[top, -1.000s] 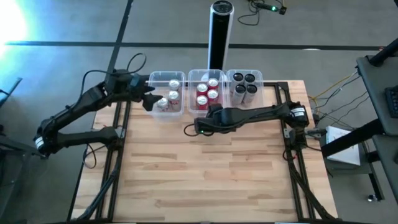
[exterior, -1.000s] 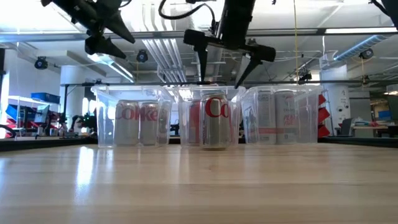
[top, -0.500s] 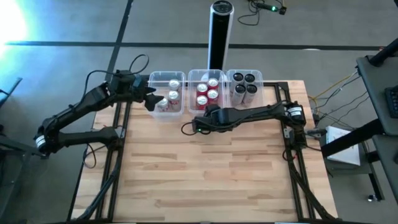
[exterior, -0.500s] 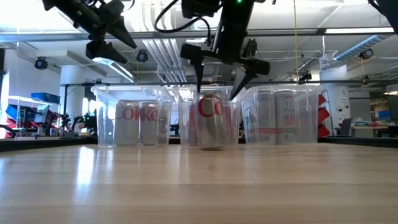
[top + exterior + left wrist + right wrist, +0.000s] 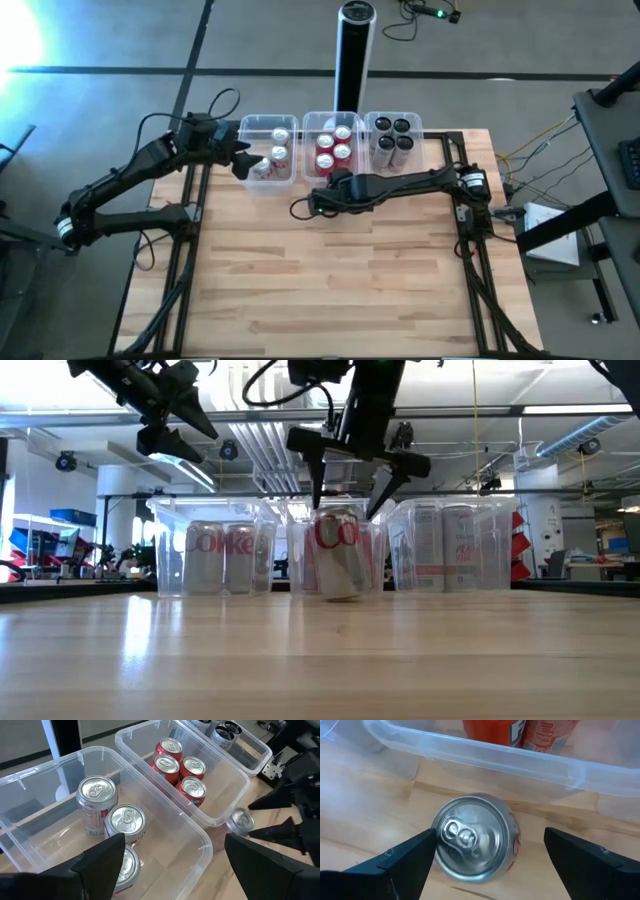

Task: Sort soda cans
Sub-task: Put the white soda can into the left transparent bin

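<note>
Soda cans fill three clear tubs in a row at the far edge of the wooden table [image 5: 340,280]. From above, the left tub [image 5: 268,150] holds silver cans [image 5: 279,153], the middle tub [image 5: 333,146] holds red cans [image 5: 327,142], and the right tub [image 5: 394,138] holds dark cans [image 5: 394,141]. A tall black post [image 5: 353,55] stands beyond the table, behind the middle tub. The left gripper [image 5: 243,160] hangs at the left tub's left side, fingers spread wide and empty. The right gripper [image 5: 312,203] sits just in front of the middle tub, near its left corner, also spread wide.

At table height, a loose can [image 5: 339,553] stands on the wood in front of the middle tub, tilted, with red lettering on silver. The right gripper [image 5: 346,478] hovers directly above it, fingers apart, one pressing against its top edge and tipping it. The left gripper [image 5: 172,422] is high above the left tub.

The left wrist camera shows three silver cans in the left tub [image 5: 60,785], four red cans [image 5: 181,771] in the middle tub, and the loose can [image 5: 240,821] outside the middle tub's near wall, beside the right gripper [image 5: 270,817].

The right wrist camera looks down on the loose can's silver top [image 5: 472,837] between its own wide fingers [image 5: 405,860], the left one touching its edge; the middle tub's rim [image 5: 485,752] lies just beyond.
</note>
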{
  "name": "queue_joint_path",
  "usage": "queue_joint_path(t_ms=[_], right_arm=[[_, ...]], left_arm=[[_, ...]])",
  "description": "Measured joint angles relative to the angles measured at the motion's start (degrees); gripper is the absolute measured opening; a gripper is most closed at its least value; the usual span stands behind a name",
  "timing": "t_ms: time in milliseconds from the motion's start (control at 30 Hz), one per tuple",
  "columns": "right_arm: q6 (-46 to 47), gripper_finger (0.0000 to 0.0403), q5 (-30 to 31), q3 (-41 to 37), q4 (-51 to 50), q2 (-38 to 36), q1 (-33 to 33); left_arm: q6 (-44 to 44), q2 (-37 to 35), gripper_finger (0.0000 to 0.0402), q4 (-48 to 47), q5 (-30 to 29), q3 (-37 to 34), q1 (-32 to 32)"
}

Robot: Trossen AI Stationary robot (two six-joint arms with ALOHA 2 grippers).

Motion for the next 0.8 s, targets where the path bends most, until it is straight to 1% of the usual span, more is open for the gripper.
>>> queue_joint_path(t_ms=[133, 233, 333, 433, 500, 633, 800], right_arm=[[0.2, 0.0364, 0.0, 1.7, -5.4, 0.0, 0.0], [-1.4, 0.0364, -0.2, 2.9, -5.8, 0.0, 0.0], [-1.8, 0.0364, 0.0, 2.8, -4.5, 0.0, -0.3], [-0.6, 0.0364, 0.1, 0.9, -3.7, 0.1, -0.9], [-1.4, 0.0364, 0.2, 0.0, -2.6, 0.2, -1.5], [-2.6, 0.0364, -0.1, -3.1, 3.8, 0.2, -2.4], [-2.7, 0.0364, -0.9, -5.6, 8.0, 0.6, -3.2]], left_arm=[[0.2, 0.0, 0.0326, -0.2, 0.0, 0.0, 0.0], [0.2, 0.0, 0.0326, -0.2, 0.0, 0.0, 0.0], [0.8, 0.0, 0.0327, -0.2, 0.0, 0.0, 0.0], [1.0, 0.0, 0.0327, -0.3, 0.0, 0.0, 0.0], [1.0, 0.0, 0.0327, -0.7, 0.0, 0.0, 0.0], [1.0, 0.5, 0.0327, -0.8, 0.0, 0.0, 0.0], [1.0, 1.1, 0.0327, -0.9, 0.3, 0.0, 0.0]])
